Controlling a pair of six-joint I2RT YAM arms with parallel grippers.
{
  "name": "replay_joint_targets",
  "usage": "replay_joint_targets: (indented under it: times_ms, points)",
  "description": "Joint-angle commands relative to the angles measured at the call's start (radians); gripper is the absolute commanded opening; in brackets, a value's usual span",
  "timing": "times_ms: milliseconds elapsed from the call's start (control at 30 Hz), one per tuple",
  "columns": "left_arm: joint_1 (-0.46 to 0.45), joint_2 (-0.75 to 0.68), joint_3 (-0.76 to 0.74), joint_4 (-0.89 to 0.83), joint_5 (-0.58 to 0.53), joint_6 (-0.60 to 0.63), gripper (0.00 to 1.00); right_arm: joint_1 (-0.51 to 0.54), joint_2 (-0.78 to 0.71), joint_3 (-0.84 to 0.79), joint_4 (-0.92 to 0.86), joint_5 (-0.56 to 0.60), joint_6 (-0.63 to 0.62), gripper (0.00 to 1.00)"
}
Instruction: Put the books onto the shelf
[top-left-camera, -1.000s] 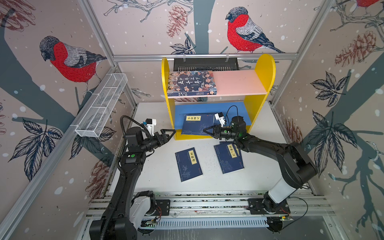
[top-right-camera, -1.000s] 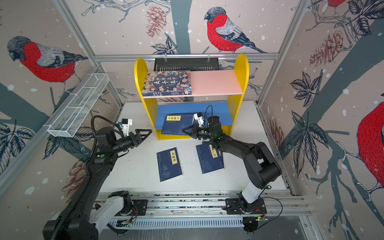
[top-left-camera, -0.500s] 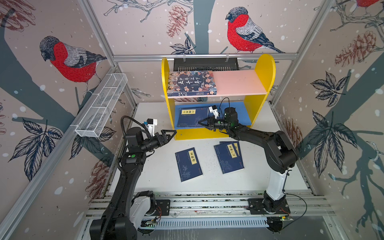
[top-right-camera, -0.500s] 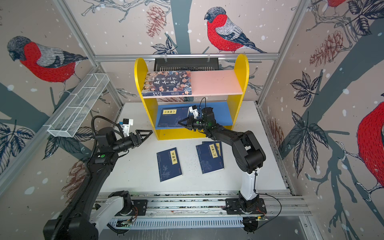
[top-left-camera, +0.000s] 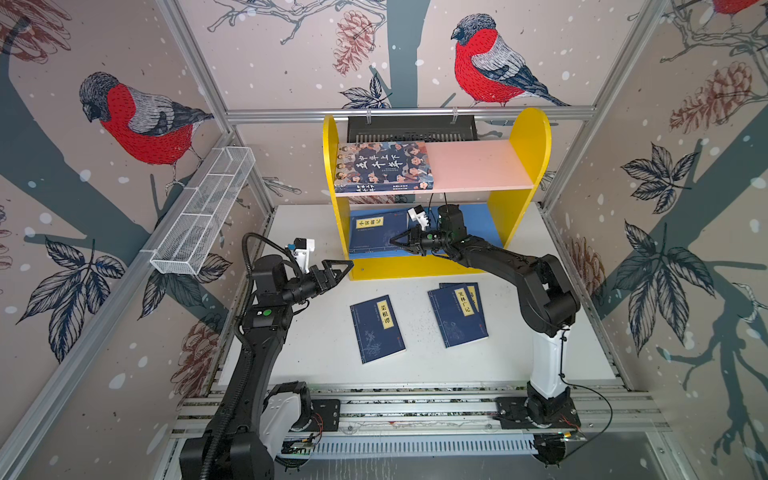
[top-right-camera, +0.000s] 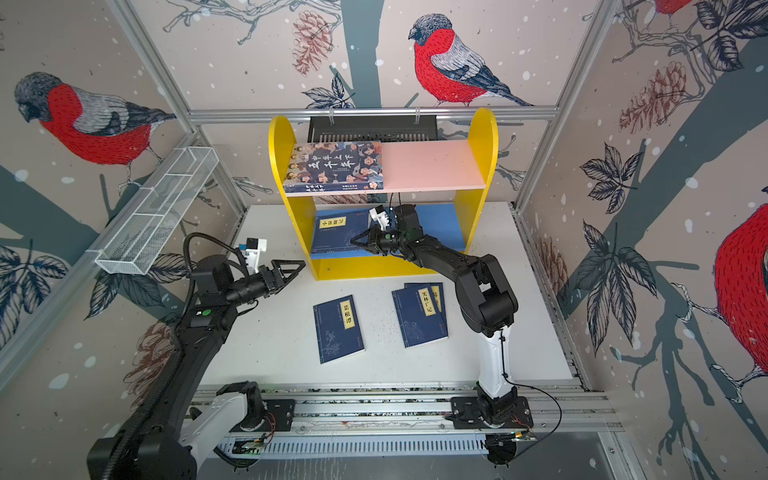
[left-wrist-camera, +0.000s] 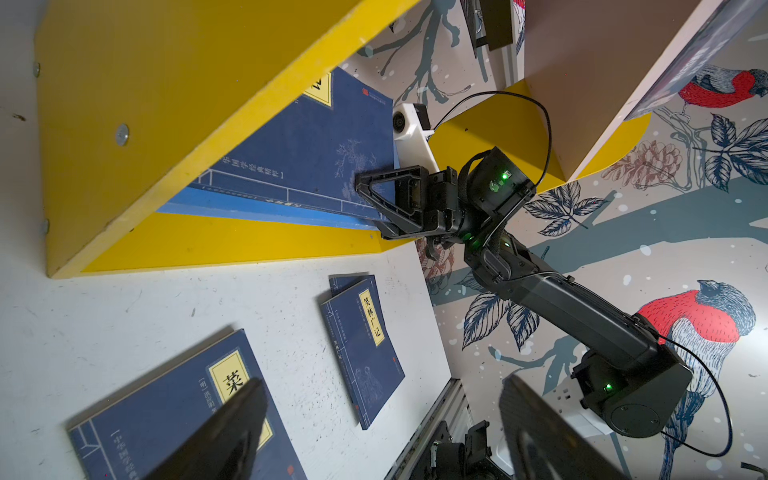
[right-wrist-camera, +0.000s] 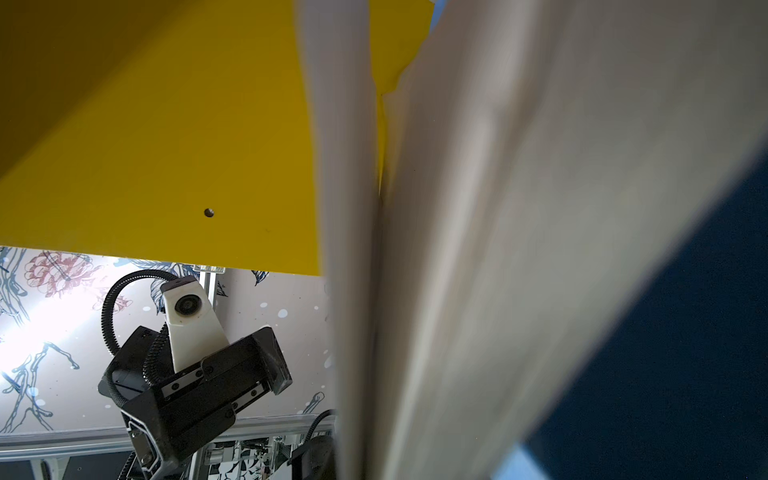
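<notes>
Right pincer (top-left-camera: 394, 242) is squeezed shut on a corner of a thin navy book (top-left-camera: 372, 235), which lies on the blue lower board (top-left-camera: 480, 220) of the shelf (top-left-camera: 530, 137). Left pincer (top-left-camera: 347, 266) is wide apart, holding nothing. That book looks light and bendy, so hold an edge gently.

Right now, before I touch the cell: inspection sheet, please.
Surface: white tabletop, only books on it.
Job's things: illustrated book on shelf's pink upper board; shelved navy book on blue lower board; single navy book and stacked navy pair on tabletop.
Clutter: nothing seen.
Grippers: right gripper shut on shelved navy book's near corner; left gripper open, empty, beside shelf.
Cables: wrist-camera cable of right arm loops near pink board's underside.
Surroundings: white wire mesh tray on left wall; black slotted basket behind shelf.
</notes>
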Motion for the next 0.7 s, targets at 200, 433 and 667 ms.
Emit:
replay_joint_targets:
  times_ms: [200, 433, 667]
  points:
    - [0.002, 0.001, -0.005, 0.049, 0.02, -0.012, 0.88, -0.005, 0.017, 0.072, -0.184, -0.018, -0.115, 0.18]
    - [0.002, -0.007, -0.011, 0.049, 0.022, -0.011, 0.89, -0.015, -0.017, 0.085, -0.296, 0.05, -0.177, 0.49]
    - [0.002, -0.012, -0.015, 0.043, 0.016, -0.006, 0.88, -0.027, -0.047, 0.094, -0.4, 0.133, -0.229, 0.58]
